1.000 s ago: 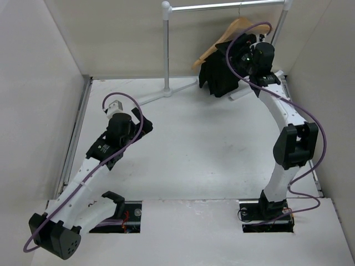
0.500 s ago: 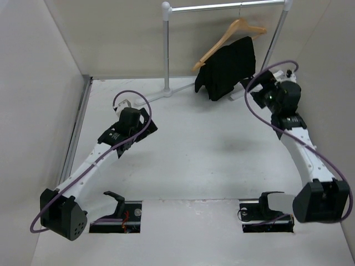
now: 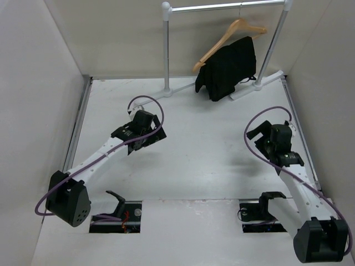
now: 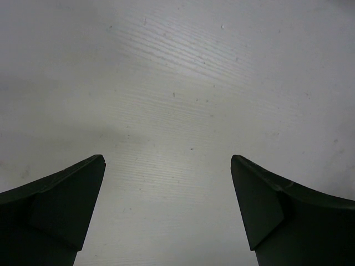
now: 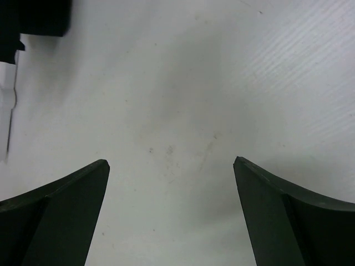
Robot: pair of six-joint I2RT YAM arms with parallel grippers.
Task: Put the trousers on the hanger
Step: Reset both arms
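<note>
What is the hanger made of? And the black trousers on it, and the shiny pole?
The hanger looks like wood: pale tan, smooth. The trousers look like soft cloth: matte black, drooping in folds. The rail is probably metal: silvery with a bright shine.

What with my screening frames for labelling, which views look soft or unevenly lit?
Top external: sharp, evenly lit, but the trousers are featureless black. Left wrist: left fingers dark, table grain crisp, bright band mid-frame. Right wrist: right fingers dark, table shadowed at right.
</note>
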